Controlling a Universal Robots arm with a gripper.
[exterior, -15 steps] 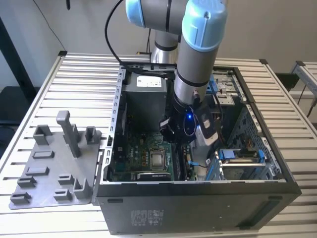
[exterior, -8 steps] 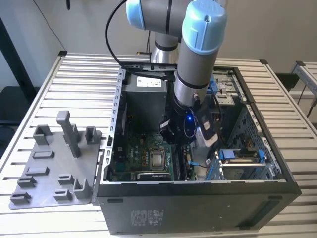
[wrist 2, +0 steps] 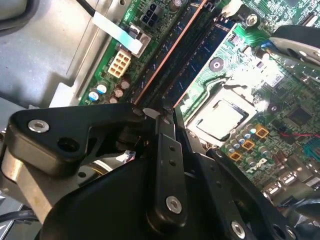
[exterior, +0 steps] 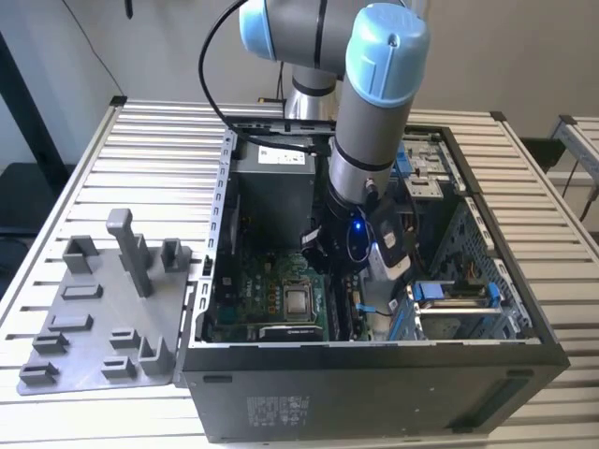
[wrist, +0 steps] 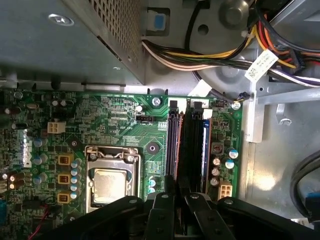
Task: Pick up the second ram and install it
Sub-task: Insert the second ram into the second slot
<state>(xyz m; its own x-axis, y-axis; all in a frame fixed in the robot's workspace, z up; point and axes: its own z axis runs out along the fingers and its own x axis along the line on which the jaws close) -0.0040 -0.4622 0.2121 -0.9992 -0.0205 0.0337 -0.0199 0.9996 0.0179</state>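
The second ram [wrist: 191, 145] is a dark stick standing on edge in a slot of the green motherboard [wrist: 115, 115], beside the CPU socket [wrist: 110, 182]. My gripper [wrist: 179, 194] is at the stick's near end, its black fingers closed against the two faces. In the second wrist view the gripper [wrist 2: 165, 112] meets the second ram [wrist 2: 176, 60], which runs away along the slot row. In the exterior view the arm reaches down into the open computer case [exterior: 374, 374], with the gripper [exterior: 348, 281] low over the board.
Another stick with a blue label [wrist: 205, 145] sits in the neighbouring slot. A bundle of cables [wrist: 215, 50] and the power supply [exterior: 271, 182] crowd the case's far end. A grey plastic tray [exterior: 84, 327] with posts lies at the exterior view's left.
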